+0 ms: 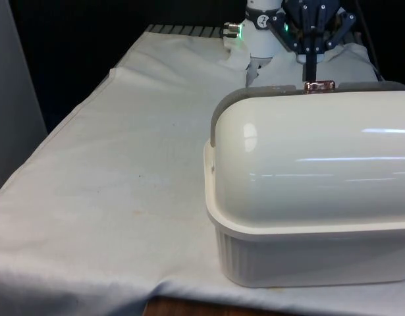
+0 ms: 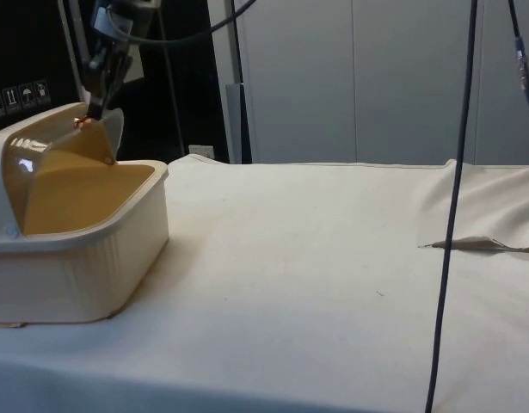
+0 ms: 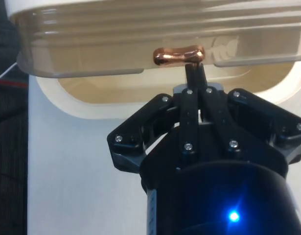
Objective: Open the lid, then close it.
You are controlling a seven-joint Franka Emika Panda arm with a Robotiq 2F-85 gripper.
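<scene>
Fingers [image 3: 195,83] pressed together, tips just beneath the copper handle [image 3: 178,55] of the lid and seemingly touching it; whether anything was pinched between them could not be told. Gripper [image 3: 194,73] black, pointing at the lid's front edge in the wrist view. In the front view, gripper [image 1: 311,69] coming down from behind the bread box [image 1: 307,257], its tip meeting the copper handle [image 1: 319,85] at the top of the dome. In the side view, gripper [image 2: 98,105] reaching steeply down onto the copper handle [image 2: 80,122] above the box.

Lid [image 2: 70,142] rolled partly back, its clear front edge raised off the box rim, so that the tan interior [image 2: 83,194] lay open to the side camera. Lid [image 1: 314,158] seen in the front view as a glossy cream dome with a grey band along its far edge. Lid [image 3: 155,34] translucent and ribbed in the wrist view, with the box opening showing beneath it.

Bread box [image 2: 75,267] cream, ribbed at the base, standing at the front view's right on the near part of the white cloth [image 1: 110,197]. White arm [image 1: 258,33] behind the box at the table's far end. Dark cable [image 2: 453,215] hanging near the side camera.
</scene>
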